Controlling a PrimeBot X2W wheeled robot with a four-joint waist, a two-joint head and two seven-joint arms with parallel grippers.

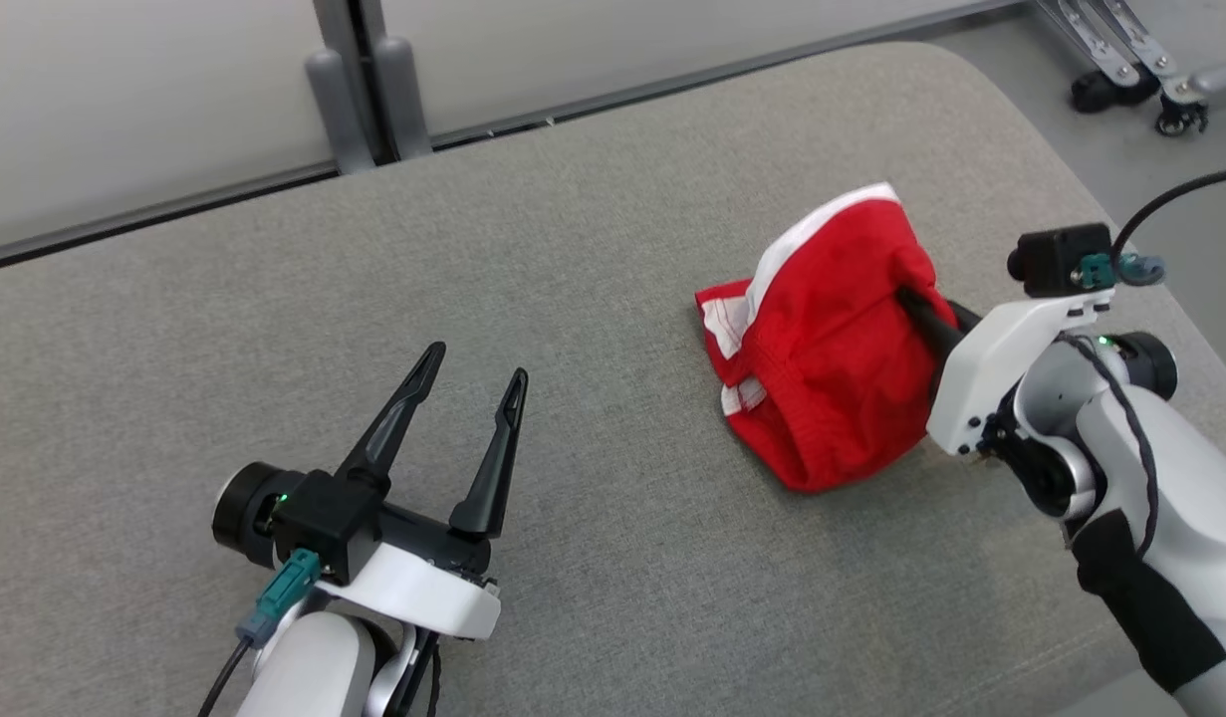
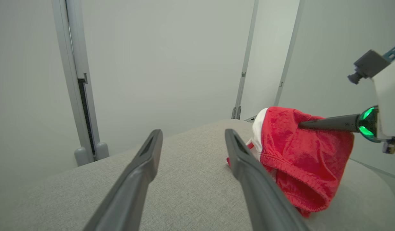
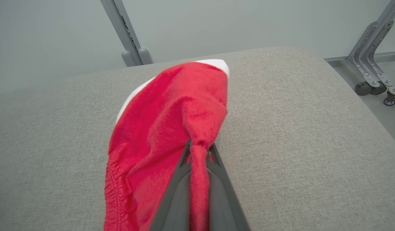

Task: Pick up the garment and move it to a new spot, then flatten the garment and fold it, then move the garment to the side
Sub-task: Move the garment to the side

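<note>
The garment [image 1: 832, 349] is red with white trim, bunched into a raised heap on the right part of the grey padded table [image 1: 593, 299]. My right gripper [image 1: 911, 296] is shut on a pinch of its red cloth, lifting that part while the lower edge rests on the table. In the right wrist view the garment [image 3: 165, 128] runs up from between the closed fingers [image 3: 199, 149]. My left gripper [image 1: 470, 366] stands open over bare table at the lower left, well apart from the garment [image 2: 300, 157], with nothing between its fingers [image 2: 191, 141].
The table's rounded far corner [image 1: 971, 70] lies at the upper right. A metal frame on castors [image 1: 1140, 80] stands on the floor beyond it. Grey wall panels with an upright post [image 1: 359, 80] run behind the table's far edge.
</note>
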